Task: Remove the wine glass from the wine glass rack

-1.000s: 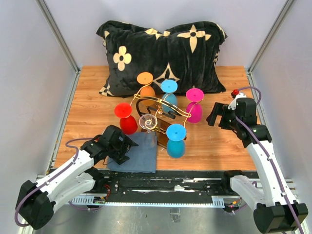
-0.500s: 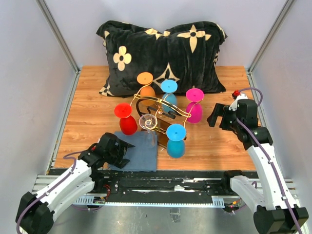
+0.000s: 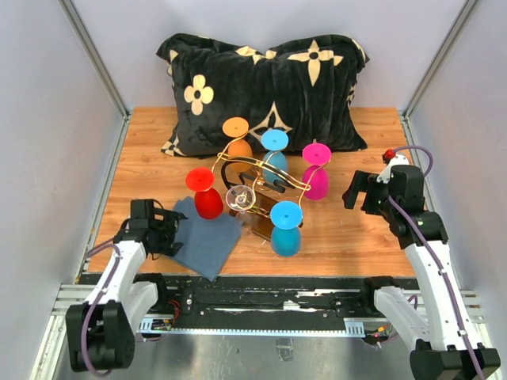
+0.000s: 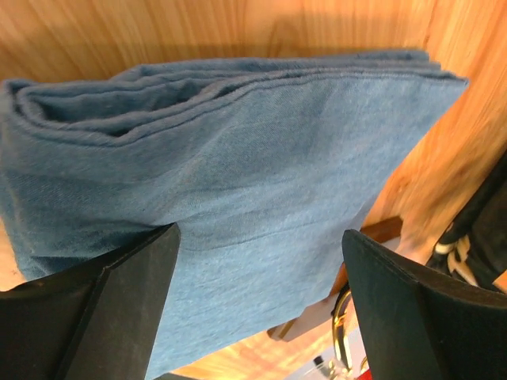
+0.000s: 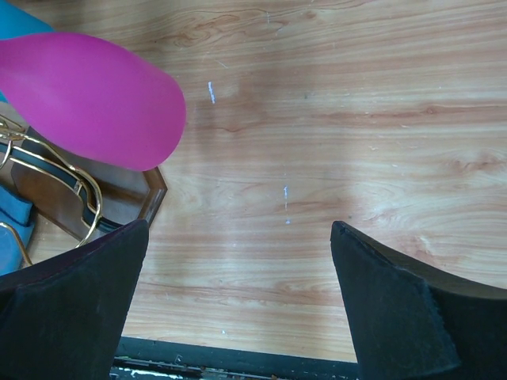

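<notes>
The gold wire wine glass rack (image 3: 261, 184) stands mid-table on a dark brown base. Upside-down glasses hang on it: orange (image 3: 236, 136), blue (image 3: 275, 147), magenta (image 3: 316, 171), red (image 3: 205, 194), cyan (image 3: 286, 228) and a clear one (image 3: 239, 198). My left gripper (image 3: 169, 231) is open at the left edge of a folded blue cloth (image 3: 206, 239); in the left wrist view the gripper (image 4: 260, 237) straddles the cloth (image 4: 238, 174). My right gripper (image 3: 354, 190) is open and empty, right of the magenta glass. In the right wrist view the gripper (image 5: 239, 229) is over bare wood beside that glass (image 5: 87, 103).
A black pillow (image 3: 261, 87) with cream flower patterns lies at the back of the table. The rack base corner (image 5: 131, 202) shows at the left of the right wrist view. Grey walls close in both sides. The table's front edge (image 5: 238, 360) shows at the bottom of the right wrist view.
The left arm has swung left and moved slightly toward the back of the table. The blue cloth has turned and shifted left with it. The right gripper has moved slightly right.
</notes>
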Controlling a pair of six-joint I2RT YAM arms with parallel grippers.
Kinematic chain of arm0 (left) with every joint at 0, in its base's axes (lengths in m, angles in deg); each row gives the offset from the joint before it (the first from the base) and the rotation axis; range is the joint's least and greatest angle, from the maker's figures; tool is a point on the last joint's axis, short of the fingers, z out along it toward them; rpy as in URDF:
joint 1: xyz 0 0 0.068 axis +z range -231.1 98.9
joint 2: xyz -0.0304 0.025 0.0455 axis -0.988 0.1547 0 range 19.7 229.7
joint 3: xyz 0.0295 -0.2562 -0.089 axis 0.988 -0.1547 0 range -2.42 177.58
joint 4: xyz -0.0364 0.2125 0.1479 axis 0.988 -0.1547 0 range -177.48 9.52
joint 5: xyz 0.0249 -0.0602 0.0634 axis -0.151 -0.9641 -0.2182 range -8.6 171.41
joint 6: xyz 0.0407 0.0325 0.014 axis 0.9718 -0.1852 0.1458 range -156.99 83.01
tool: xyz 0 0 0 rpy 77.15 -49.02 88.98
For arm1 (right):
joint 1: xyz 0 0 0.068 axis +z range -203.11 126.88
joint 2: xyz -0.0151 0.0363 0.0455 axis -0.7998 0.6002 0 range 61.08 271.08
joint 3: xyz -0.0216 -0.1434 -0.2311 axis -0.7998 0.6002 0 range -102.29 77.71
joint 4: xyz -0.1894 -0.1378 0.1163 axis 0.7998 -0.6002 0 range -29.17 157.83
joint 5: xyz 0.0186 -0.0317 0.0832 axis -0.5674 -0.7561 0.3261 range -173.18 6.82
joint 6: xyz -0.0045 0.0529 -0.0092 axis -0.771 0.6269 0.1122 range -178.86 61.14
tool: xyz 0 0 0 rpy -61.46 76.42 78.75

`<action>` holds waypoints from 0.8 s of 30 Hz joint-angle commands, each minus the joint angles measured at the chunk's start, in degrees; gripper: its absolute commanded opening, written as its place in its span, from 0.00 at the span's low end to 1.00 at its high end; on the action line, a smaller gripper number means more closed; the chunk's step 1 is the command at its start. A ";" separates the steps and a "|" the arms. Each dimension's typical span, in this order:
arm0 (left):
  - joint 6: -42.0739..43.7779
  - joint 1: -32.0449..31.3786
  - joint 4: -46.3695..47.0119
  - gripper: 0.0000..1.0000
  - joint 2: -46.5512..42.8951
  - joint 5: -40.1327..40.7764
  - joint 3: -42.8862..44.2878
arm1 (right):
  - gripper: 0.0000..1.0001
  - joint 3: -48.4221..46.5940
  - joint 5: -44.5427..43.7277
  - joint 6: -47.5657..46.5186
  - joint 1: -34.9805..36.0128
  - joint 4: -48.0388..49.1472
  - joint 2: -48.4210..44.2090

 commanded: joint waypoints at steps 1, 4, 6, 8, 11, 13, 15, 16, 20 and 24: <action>10.49 7.99 1.96 0.92 6.36 5.04 2.20 | 0.98 -0.43 -0.53 -1.24 -0.43 -1.24 -0.80; 13.67 14.58 4.51 0.93 11.87 5.08 5.68 | 0.98 -0.74 0.62 -1.06 -0.42 -1.20 -0.54; 15.26 18.19 5.68 0.93 15.87 5.82 9.03 | 0.98 -0.78 0.47 -1.26 -0.49 -1.11 -0.23; 17.35 20.94 6.39 0.93 20.01 6.93 13.51 | 0.98 -0.91 -0.28 -1.83 -0.62 -1.02 0.23; 18.28 24.94 6.31 0.94 24.55 10.05 19.86 | 0.98 -1.34 -0.30 -2.33 -0.69 -0.72 1.49; 17.73 26.01 6.03 0.93 25.53 10.04 23.70 | 0.98 -1.59 0.59 -2.03 -0.77 -0.34 2.31; 18.40 25.91 6.72 0.90 24.81 6.67 27.00 | 0.98 -1.92 1.59 -1.69 -0.78 0.09 2.99; 19.01 25.34 6.96 0.85 23.94 5.54 28.39 | 0.98 -1.97 1.86 -1.49 -0.78 0.33 3.26; 22.71 17.39 3.33 0.85 19.35 9.87 32.24 | 0.98 -1.98 1.71 -1.34 -0.80 1.19 4.06; 21.11 11.96 1.50 0.85 14.45 7.83 25.50 | 0.98 -1.91 1.87 -0.39 -0.78 1.46 5.00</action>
